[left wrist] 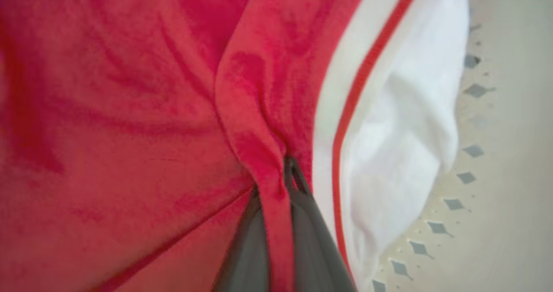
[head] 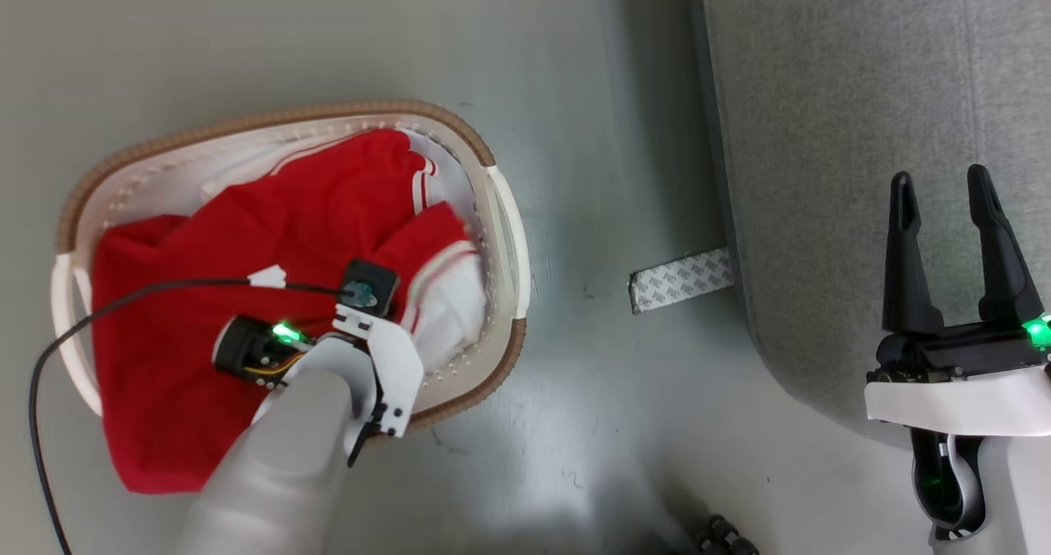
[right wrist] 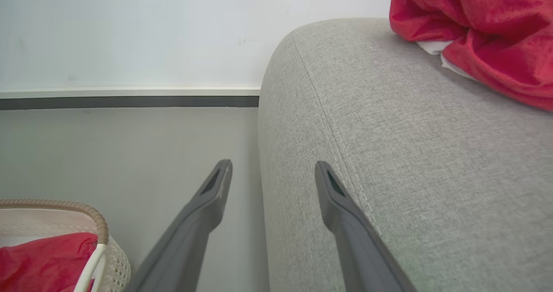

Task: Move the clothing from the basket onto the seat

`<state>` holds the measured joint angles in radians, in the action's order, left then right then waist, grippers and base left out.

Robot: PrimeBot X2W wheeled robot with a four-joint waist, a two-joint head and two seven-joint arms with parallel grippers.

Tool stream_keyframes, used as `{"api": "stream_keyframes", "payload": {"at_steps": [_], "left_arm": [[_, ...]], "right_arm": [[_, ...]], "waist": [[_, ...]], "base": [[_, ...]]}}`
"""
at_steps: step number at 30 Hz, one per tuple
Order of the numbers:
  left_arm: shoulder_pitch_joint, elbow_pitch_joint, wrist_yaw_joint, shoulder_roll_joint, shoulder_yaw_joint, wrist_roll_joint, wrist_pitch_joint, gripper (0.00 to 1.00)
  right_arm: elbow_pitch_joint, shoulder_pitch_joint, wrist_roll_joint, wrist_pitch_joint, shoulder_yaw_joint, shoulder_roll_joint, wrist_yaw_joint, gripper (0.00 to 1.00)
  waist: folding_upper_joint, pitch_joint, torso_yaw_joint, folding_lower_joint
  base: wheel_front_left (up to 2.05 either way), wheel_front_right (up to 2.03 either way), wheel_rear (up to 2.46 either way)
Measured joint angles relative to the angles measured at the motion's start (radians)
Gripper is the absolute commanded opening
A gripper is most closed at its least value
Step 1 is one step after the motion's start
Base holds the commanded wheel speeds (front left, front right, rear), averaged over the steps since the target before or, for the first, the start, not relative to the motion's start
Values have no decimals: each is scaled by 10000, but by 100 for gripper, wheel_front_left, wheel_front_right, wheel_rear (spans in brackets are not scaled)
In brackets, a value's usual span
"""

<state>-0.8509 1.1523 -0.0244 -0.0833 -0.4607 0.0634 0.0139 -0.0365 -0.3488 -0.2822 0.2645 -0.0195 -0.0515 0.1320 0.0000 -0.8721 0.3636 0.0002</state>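
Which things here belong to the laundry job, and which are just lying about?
Job: red clothing, basket, seat, left hand pinching a red fold, another red garment already on the seat.
Lying about: patterned tape strip on the floor, black cable trailing over the basket.

head looks straight down, left wrist close on clothing (left wrist: 129,110), right wrist level, sharing basket (head: 328,113).

right gripper (head: 939,177): dark fingers (head: 903,251), green light | left forearm (head: 279,456): pale grey | cable (head: 123,296): black
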Motion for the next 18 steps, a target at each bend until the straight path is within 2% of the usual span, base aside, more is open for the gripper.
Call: {"api": "stream_keyframes", "payload": {"at_steps": [8, 18], "left_arm": [[117, -71, 119, 184, 27, 332, -1325, 0], [1284, -899, 167, 311, 94, 1273, -2462, 0]], "right_arm": [[-322, 9, 73, 0, 184, 8, 0, 100], [-907, 939, 617, 0, 408, 15, 0, 100]], "waist": [[0, 1143, -319, -1], [0, 3904, -1098, -4]], "base": [[0, 0, 0], [0, 0, 0]]}}
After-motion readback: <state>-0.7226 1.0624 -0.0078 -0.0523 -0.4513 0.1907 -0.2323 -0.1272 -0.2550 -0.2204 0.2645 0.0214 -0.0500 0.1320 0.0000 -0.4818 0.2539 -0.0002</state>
